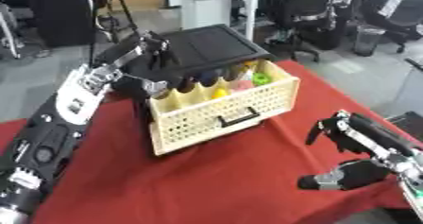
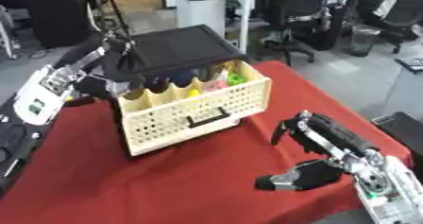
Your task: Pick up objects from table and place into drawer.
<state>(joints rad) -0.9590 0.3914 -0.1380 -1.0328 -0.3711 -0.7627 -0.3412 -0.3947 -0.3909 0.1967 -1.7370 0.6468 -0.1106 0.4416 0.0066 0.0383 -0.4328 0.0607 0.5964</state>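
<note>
I'm seeing the drawer already holding coloured items — my left hand is at its back corner, grip unclear; right hand is hanging empty, curled, beside it.

Cream perforated drawer, pulled open from a black cabinet, black handle in front; coloured objects inside along the back. Red counter beneath. Left hand at the drawer's rear left corner. Right hand near right, fingers curled, holding nothing.
</note>
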